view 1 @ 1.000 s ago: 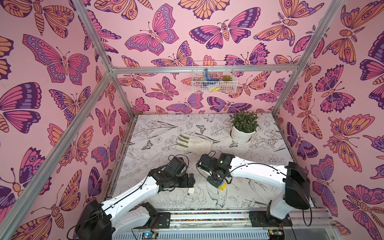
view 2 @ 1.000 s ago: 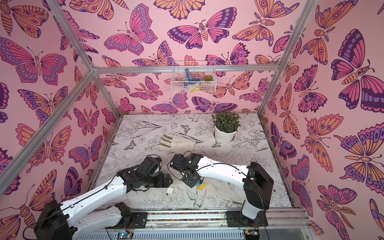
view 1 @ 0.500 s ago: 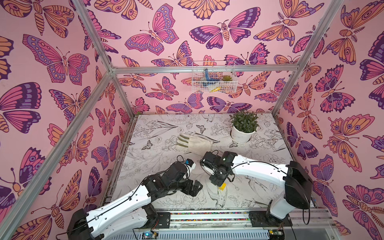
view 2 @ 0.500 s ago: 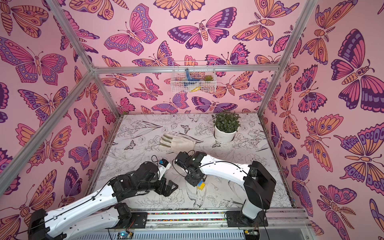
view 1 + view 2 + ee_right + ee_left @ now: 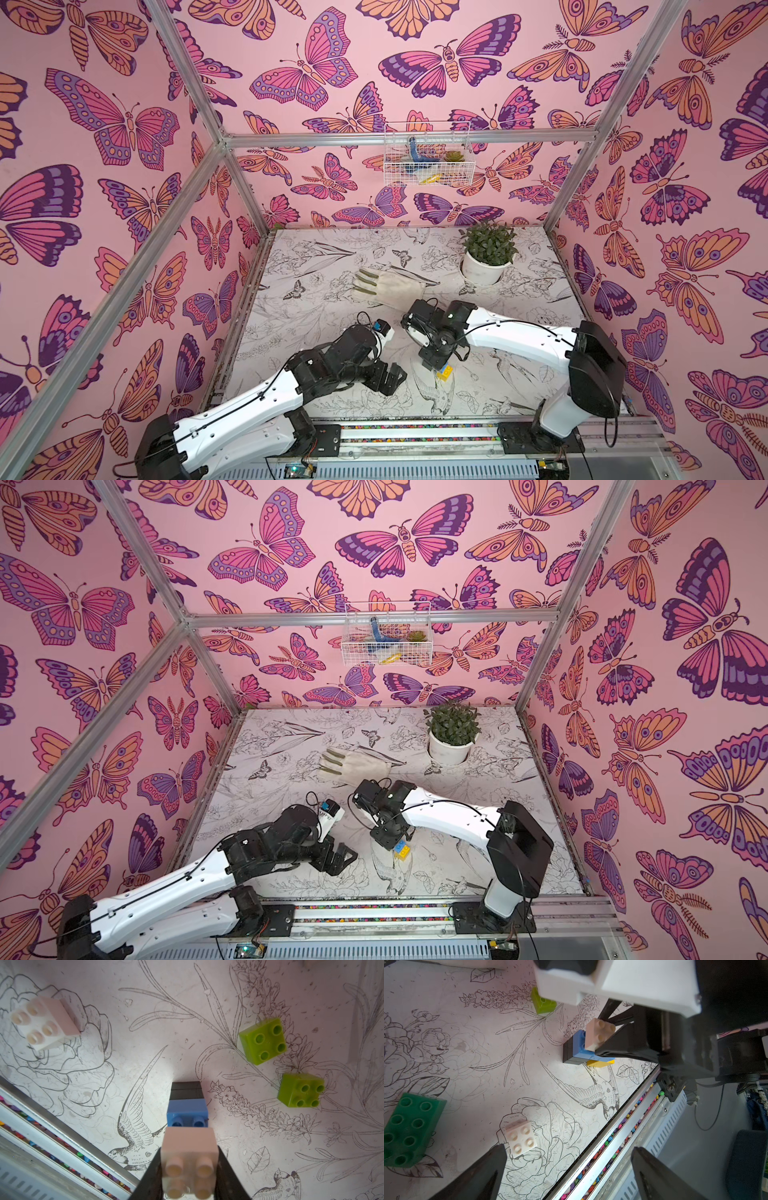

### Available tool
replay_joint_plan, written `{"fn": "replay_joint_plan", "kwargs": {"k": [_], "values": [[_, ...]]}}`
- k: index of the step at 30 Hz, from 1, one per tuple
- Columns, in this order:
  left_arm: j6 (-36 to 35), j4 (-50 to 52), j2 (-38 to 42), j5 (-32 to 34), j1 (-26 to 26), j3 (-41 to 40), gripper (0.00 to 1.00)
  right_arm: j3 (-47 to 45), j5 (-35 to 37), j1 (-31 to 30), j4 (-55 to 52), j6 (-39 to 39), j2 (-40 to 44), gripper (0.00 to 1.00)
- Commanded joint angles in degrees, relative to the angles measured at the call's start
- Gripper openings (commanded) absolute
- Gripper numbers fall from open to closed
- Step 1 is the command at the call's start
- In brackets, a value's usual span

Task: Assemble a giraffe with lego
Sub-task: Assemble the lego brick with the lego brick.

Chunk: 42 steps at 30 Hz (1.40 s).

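**Top views.** The right gripper (image 5: 432, 362) is held above the partial giraffe (image 5: 446, 370), which stands on the table (image 5: 332, 257) near the front rail. Only blue and yellow show from this height, so the stack order cannot be read here. The left gripper (image 5: 388, 376) hovers just beside the figure, jaws spread wide and holding nothing. It is probably placed there to reach the next brick. A glove (image 5: 390, 284) and a potted plant (image 5: 486, 253) lie well apart, toward the back.

**Left wrist view.** The giraffe stands upright, with a black leg (image 5: 568, 1053) and a yellow leg (image 5: 600, 1062) under the blue body brick (image 5: 579, 1045). The right gripper's jaws are clamped on the white neck brick (image 5: 600, 1032), which is held above the blue brick at the end away from the black leg. This grip suits pressing the studs home. A loose white brick (image 5: 521, 1139) lies just beside one left finger (image 5: 483, 1167). A dark green long brick (image 5: 409, 1128) lies farther off.

**Right wrist view.** The white neck brick fills the gap between the fingers. A lime brick (image 5: 262, 1040) and a second lime brick (image 5: 300, 1089) lie near, unassembled, likely kept at hand for the neck.
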<state>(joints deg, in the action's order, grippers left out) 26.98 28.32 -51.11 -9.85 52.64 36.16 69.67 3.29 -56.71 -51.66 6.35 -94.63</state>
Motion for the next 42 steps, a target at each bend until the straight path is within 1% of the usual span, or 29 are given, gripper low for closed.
{"fn": "replay_joint_plan", "kwargs": {"k": [1, 6, 11, 22, 31, 42], "values": [[-1.23, -0.46, 0.21, 0.19, 0.52, -0.07, 1.00, 0.17, -1.07, 0.46, 0.30, 0.17, -0.19, 0.18], [-2.28, -0.54, 0.62, -0.19, 1.08, 0.43, 1.00, 0.25, -2.19, 0.90, 1.03, 0.36, -0.65, 0.17], [-3.76, -0.12, 1.10, 0.77, 2.02, 1.75, 1.00, -0.09, -2.35, 0.90, 0.95, 0.50, -1.56, 0.17], [-4.04, -0.01, -0.04, 0.71, 2.02, 2.20, 1.00, -2.37, -2.59, 0.99, 2.26, 1.63, -2.25, 0.17], [-3.87, 0.24, -0.32, 0.62, 1.98, 2.62, 1.00, -4.67, -4.50, 1.34, 3.89, 1.47, -3.69, 0.17], [-3.48, 0.25, -0.36, 2.32, 2.03, 2.40, 1.00, -1.89, -4.70, 1.43, -1.95, 0.98, -8.11, 0.16]]}}
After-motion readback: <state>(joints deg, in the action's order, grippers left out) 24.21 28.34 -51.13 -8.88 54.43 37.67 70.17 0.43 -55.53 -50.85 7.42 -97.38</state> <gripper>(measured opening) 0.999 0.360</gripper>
